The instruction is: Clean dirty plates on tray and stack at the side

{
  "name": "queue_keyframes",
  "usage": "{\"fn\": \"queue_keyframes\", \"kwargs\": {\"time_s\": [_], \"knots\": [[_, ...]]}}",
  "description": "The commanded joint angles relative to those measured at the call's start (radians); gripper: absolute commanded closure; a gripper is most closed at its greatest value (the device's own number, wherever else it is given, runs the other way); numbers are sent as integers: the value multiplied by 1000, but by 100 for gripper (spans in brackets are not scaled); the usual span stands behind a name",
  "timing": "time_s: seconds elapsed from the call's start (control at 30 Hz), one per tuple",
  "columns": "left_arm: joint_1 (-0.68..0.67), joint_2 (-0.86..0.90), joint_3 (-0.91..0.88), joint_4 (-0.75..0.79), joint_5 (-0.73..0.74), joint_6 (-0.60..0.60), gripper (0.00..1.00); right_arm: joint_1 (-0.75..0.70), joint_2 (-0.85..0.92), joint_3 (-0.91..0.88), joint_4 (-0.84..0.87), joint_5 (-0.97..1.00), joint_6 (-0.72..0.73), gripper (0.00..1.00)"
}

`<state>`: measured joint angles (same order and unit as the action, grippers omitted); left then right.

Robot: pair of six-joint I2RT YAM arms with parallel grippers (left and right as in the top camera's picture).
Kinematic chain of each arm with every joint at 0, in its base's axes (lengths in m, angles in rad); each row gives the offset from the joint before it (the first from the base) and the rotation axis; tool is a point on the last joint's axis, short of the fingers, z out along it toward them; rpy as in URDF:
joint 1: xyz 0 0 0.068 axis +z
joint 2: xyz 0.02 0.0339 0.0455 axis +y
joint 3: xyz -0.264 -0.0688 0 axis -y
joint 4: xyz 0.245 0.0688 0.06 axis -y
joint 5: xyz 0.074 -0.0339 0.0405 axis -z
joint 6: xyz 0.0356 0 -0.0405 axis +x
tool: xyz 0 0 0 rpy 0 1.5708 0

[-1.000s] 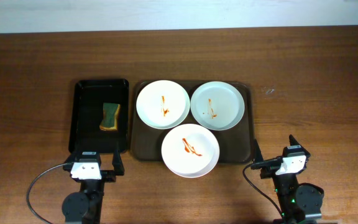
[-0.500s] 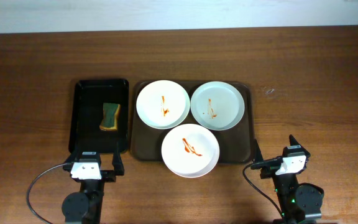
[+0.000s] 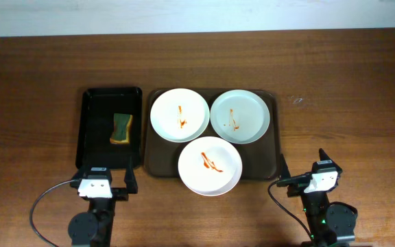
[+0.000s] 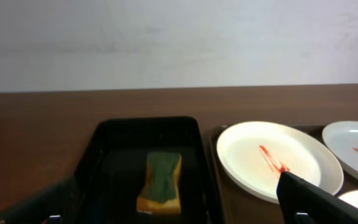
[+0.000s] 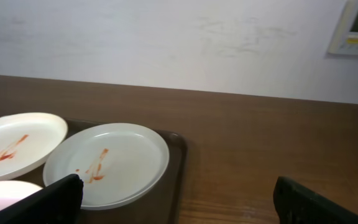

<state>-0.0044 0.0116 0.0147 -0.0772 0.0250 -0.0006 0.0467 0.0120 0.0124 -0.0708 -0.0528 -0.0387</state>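
Three sauce-streaked plates [image 3: 210, 165] sit on the tray [image 3: 159, 163].
Your left gripper [image 4: 179, 208] and right gripper [image 5: 179, 202] hang near, jaws released and empty. A sponge [image 3: 121, 128] lies in the black tray [image 3: 94, 145], left.

Nothing on the tray [image 3: 259, 158] or around it has moved in the last second
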Motion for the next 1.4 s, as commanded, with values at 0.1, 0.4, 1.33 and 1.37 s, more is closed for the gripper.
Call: {"fn": "queue_keyframes", "kwargs": {"time_s": [0.1,0.4,1.33,1.37], "knots": [[-4,94,135,-124,23,-34,0,5,4,28,-30,-44,117,2],[-4,599,540,-308,23,-33,0,5,356,388,-323,-58,156,2],[-3,1606,1065,-438,-48,-28,15,137,1315,917,-718,-336,205,32],[-3,1648,1065,-410,-48,-29,25,137,1334,917,-718,-337,205,35]]}}
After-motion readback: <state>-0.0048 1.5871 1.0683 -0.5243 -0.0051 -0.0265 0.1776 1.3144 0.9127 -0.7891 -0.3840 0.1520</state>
